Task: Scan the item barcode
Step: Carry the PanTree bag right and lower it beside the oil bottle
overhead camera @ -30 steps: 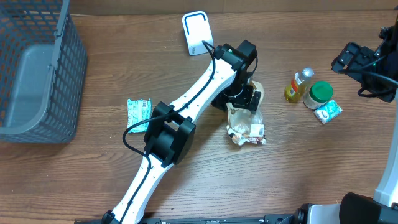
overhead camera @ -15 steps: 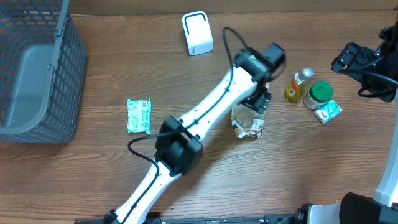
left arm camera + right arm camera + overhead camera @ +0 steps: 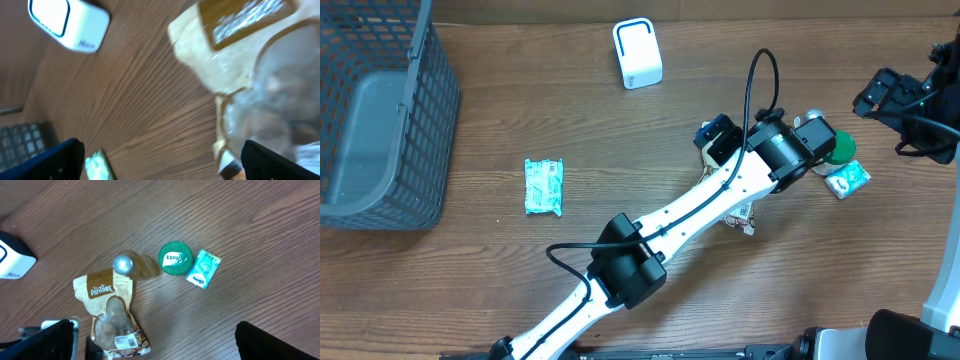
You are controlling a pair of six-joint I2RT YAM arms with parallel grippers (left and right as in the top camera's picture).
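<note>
My left pincer stands wide apart and grips nothing; its two dark tips sit at the lower corners of its wrist view. Just past them lies the snack pouch, flat on the table. It is cream-coloured, with a brown label at one end and a clear window below that, blurred at this closeness.

My right pincer is also wide apart and empty, off to the right and well apart from the pouch. Its view shows the pouch whole: white lettering on the brown label, pale lumps behind the window, and a small white barcode sticker face up at the pouch's lower end.

Just beside the label end is a bottle of yellow liquid with a silver cap. Next to it is a jar with a green lid, then a teal tissue packet.

From overhead my left arm covers most of the pouch. The white scanner stands at the far edge of the table, well apart from it. A green packet lies to the left, and a grey basket further left.
</note>
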